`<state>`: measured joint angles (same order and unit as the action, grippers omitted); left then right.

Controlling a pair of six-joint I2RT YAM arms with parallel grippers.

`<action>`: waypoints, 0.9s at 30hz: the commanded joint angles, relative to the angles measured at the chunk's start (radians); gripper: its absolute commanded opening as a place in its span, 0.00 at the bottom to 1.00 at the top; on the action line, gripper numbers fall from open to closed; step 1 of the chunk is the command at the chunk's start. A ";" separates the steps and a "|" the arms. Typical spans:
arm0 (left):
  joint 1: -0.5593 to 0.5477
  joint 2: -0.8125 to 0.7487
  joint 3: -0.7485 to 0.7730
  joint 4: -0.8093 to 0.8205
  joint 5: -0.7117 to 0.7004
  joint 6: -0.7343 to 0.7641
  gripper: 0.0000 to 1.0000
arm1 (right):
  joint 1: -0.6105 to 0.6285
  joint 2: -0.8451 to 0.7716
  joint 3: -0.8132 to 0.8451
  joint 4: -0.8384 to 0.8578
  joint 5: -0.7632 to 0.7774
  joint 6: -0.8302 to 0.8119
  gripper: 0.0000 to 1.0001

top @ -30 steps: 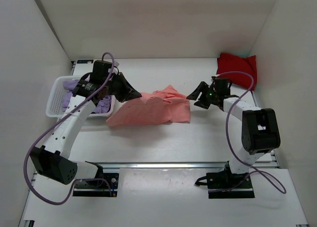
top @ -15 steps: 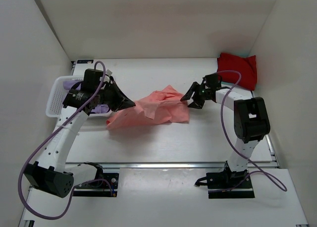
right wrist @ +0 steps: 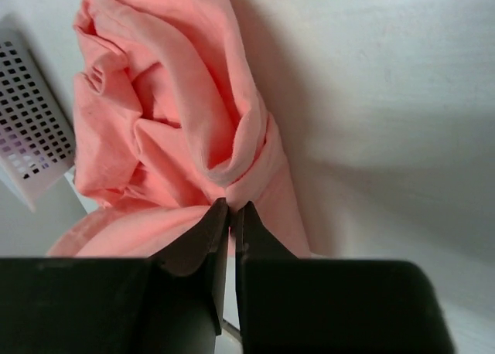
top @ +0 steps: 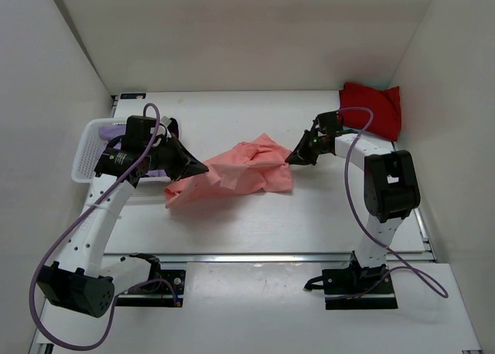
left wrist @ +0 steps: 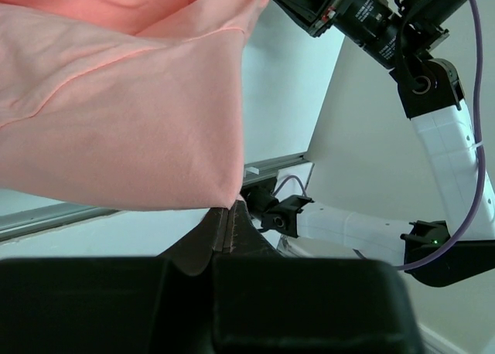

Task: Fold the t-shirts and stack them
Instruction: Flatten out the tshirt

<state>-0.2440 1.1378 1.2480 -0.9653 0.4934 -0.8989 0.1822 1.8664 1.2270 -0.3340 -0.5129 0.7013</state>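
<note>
The salmon-pink t-shirt (top: pixel 241 172) lies crumpled and partly lifted at the middle of the table. My left gripper (top: pixel 203 168) is shut on its left corner; in the left wrist view the cloth (left wrist: pixel 116 114) hangs from the shut left gripper (left wrist: pixel 228 212). My right gripper (top: pixel 292 158) is at the shirt's right edge. In the right wrist view that gripper (right wrist: pixel 232 207) is shut, pinching a fold of the pink t-shirt (right wrist: pixel 170 114). A red t-shirt (top: pixel 371 110) lies folded at the back right. Lavender t-shirts (top: pixel 114 131) fill the basket on the left.
A white lattice basket (top: pixel 81 165) stands at the left edge of the table, beside my left arm; its corner (right wrist: pixel 31 137) shows in the right wrist view. White walls enclose the table on three sides. Base rails run along the near edge.
My right gripper has moved left to the shirt's right edge and shut on a fold of it. My left gripper has drawn slightly back to the left, still holding the shirt.
</note>
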 commanded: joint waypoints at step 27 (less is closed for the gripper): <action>0.002 -0.246 -0.233 0.195 0.025 0.029 0.00 | -0.210 -0.822 -0.285 -0.387 0.160 -0.292 0.09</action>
<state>-0.2070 1.0710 1.2518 -0.7609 0.5331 -0.8173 0.0040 1.1191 1.0538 -0.7002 -0.3344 0.3710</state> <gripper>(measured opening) 0.016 0.099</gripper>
